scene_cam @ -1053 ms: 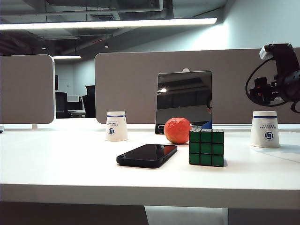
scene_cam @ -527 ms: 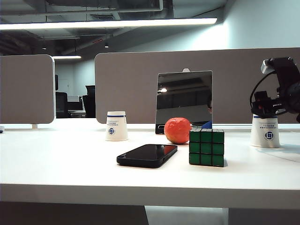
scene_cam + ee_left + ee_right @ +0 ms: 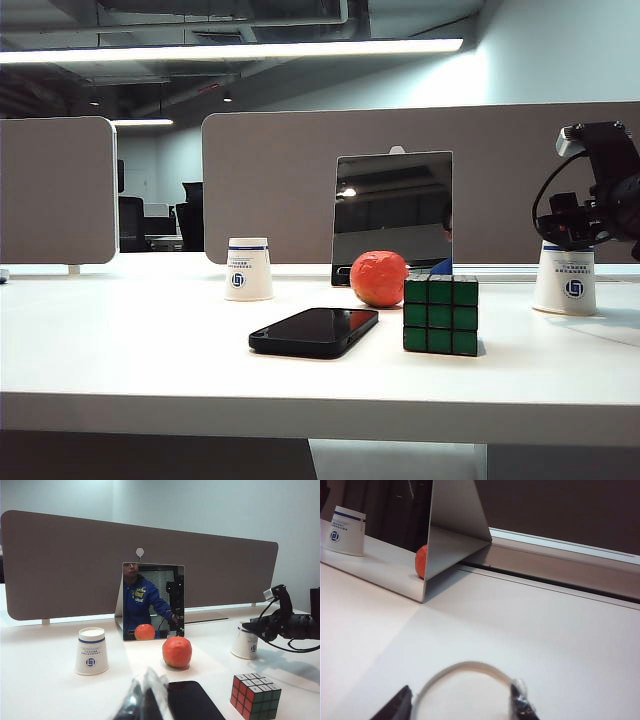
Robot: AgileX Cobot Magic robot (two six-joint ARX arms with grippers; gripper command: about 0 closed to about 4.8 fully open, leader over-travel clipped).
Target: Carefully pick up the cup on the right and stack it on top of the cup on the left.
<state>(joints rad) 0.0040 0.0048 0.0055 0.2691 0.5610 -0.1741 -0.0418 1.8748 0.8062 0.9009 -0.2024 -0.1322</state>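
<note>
The right cup (image 3: 565, 285), white paper with a blue logo, stands upside down on the table (image 3: 150, 350) at the far right. My right gripper (image 3: 568, 238) is down over its top. In the right wrist view the cup's round rim (image 3: 465, 667) sits between the two fingertips (image 3: 519, 697), which are still about half open and closing. The left cup (image 3: 249, 269), also upside down, stands left of the mirror. My left gripper (image 3: 145, 692) hangs back over the table's near side, fingers together, holding nothing.
A mirror (image 3: 392, 215) stands at the back centre. In front of it lie an orange (image 3: 378, 278), a Rubik's cube (image 3: 440, 315) and a black phone (image 3: 314, 331). Grey partition panels (image 3: 280, 180) close off the back of the table.
My right gripper has come down from above the right cup onto its top and is closing on it. The cup stays on the table. The left arm has not moved.
</note>
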